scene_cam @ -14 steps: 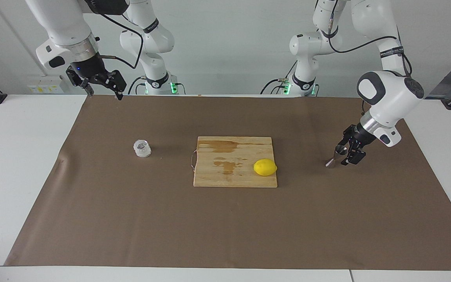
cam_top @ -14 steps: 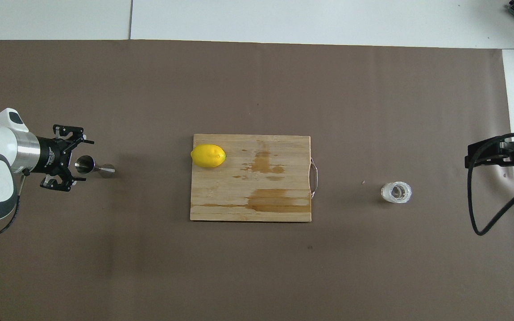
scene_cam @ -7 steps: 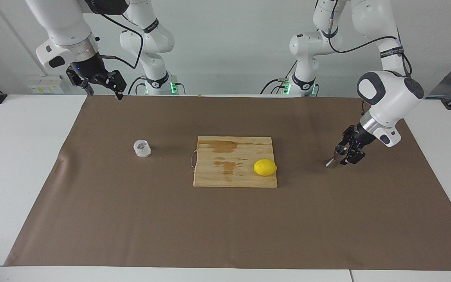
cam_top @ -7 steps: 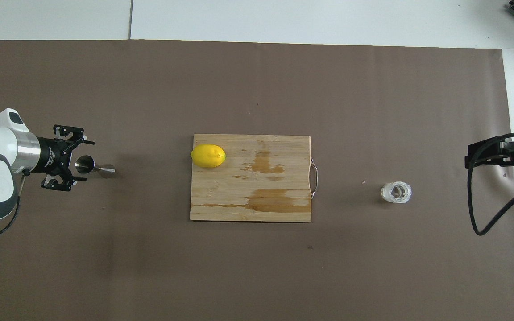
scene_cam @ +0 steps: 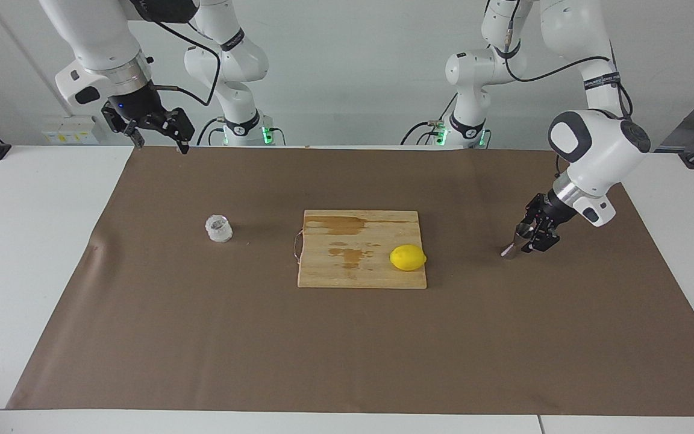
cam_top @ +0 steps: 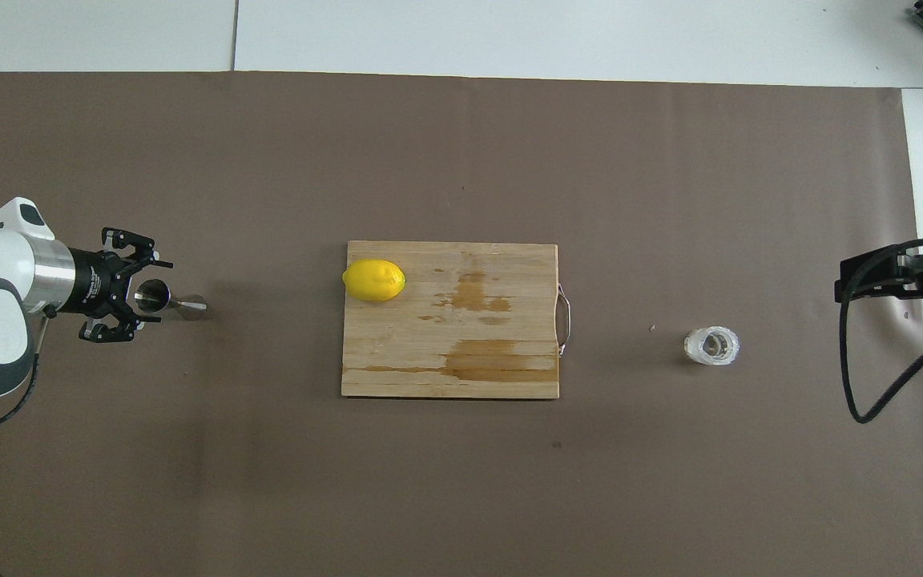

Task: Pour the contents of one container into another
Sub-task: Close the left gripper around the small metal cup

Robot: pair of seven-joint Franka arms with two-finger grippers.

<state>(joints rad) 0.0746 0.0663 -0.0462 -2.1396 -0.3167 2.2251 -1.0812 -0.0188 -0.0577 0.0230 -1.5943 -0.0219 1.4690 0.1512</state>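
Note:
The steel jigger [scene_cam: 514, 242] [cam_top: 167, 299] stands on the brown mat toward the left arm's end of the table. My left gripper [scene_cam: 532, 237] [cam_top: 141, 296] is low at it, open, with a finger on each side of the upper cone and still a wide gap left. The clear glass cup [scene_cam: 218, 229] [cam_top: 711, 346] stands alone on the mat toward the right arm's end. My right gripper [scene_cam: 157, 134] waits open, raised over the mat's right edge, well apart from the cup.
A wooden cutting board [scene_cam: 347, 274] [cam_top: 445, 377] with wet stains lies mid-table between jigger and cup. A yellow lemon [scene_cam: 408, 258] [cam_top: 373, 280] rests on its corner toward the jigger. A brown mat [scene_cam: 202, 337] covers the table.
The left gripper's fingers have drawn in around the jigger's upper cone. The jigger, the cup and the right arm have not moved.

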